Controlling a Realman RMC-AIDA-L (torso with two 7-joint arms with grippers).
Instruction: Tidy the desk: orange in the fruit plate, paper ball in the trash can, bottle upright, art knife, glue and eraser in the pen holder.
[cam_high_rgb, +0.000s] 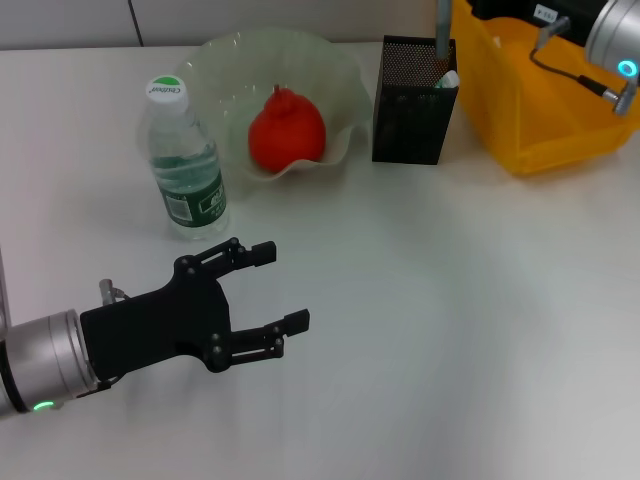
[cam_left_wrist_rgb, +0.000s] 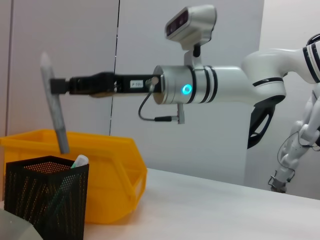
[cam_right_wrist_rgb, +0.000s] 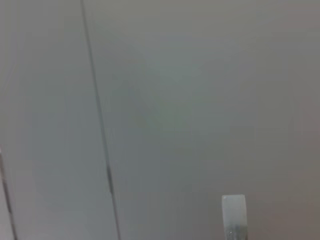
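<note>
My right gripper (cam_left_wrist_rgb: 57, 86) is shut on the art knife, a grey stick held tilted with its lower end just over the mouth of the black mesh pen holder (cam_left_wrist_rgb: 47, 200). The head view shows the art knife above the pen holder (cam_high_rgb: 412, 100). The glue's white tip (cam_high_rgb: 448, 78) sticks out of the holder. The orange (cam_high_rgb: 287, 130) lies in the fruit plate (cam_high_rgb: 215, 60). The bottle (cam_high_rgb: 185, 165) stands upright on the desk (cam_high_rgb: 450, 300). My left gripper (cam_high_rgb: 272, 288) is open and empty, low over the desk in front of the bottle. The eraser and paper ball are not in view.
The yellow trash can (cam_high_rgb: 540, 110) stands right of the pen holder, under my right arm (cam_high_rgb: 610, 35). It also shows in the left wrist view (cam_left_wrist_rgb: 115, 170), behind the holder. The right wrist view shows a wall and the art knife's end (cam_right_wrist_rgb: 234, 215).
</note>
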